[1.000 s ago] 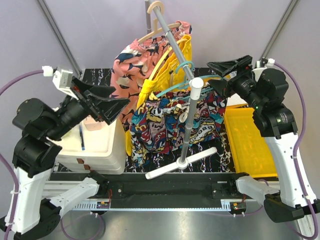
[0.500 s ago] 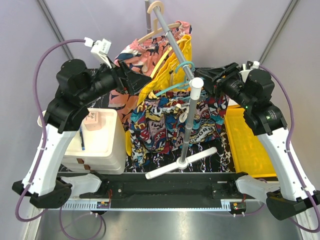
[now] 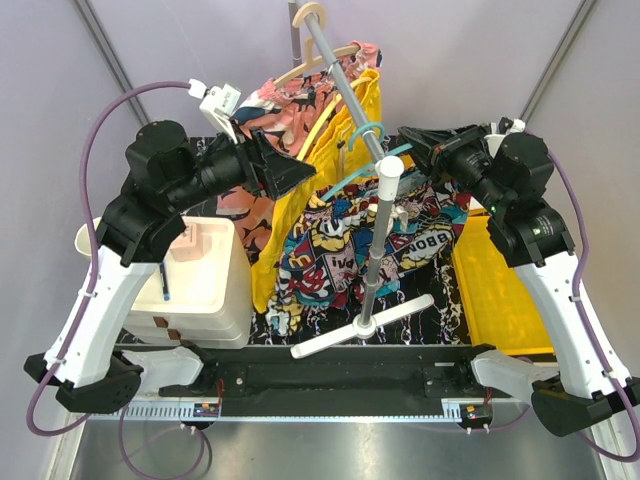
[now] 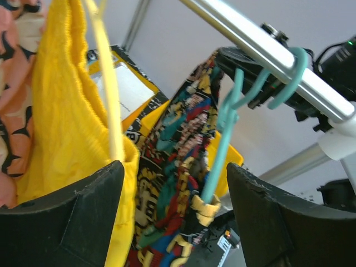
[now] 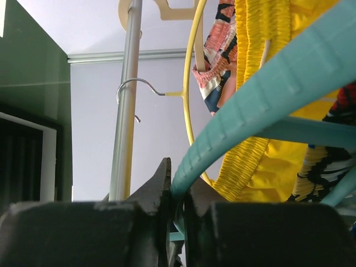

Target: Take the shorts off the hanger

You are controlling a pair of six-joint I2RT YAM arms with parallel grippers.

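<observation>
The comic-print shorts (image 3: pixel 345 250) hang from a teal hanger (image 3: pixel 352 178) on the sloping metal rail (image 3: pixel 345 75). Behind them, yellow shorts (image 3: pixel 268 240) hang on a yellow hanger (image 4: pixel 108 100). My right gripper (image 3: pixel 410 142) is shut on the teal hanger (image 5: pixel 261 94) near its right end, and the bar sits pinched between the jaws of the right gripper (image 5: pixel 178 181). My left gripper (image 3: pixel 300 172) is open at the left. In the wrist view, the left gripper (image 4: pixel 173 172) frames the printed shorts (image 4: pixel 167 183) and the teal hanger (image 4: pixel 222 139), with the yellow shorts (image 4: pixel 61 111) against its left finger.
A pink patterned garment (image 3: pixel 285 100) hangs on a wooden hanger (image 3: pixel 318 55) further up the rail. The rack's upright post (image 3: pixel 378 250) stands in front of the shorts. A white bin (image 3: pixel 205 285) is at the left and a yellow tray (image 3: pixel 495 285) at the right.
The right gripper has closed onto the teal hanger and the printed shorts have swung and tilted. The left arm has come in from the left to the garments, its jaws narrowing slightly.
</observation>
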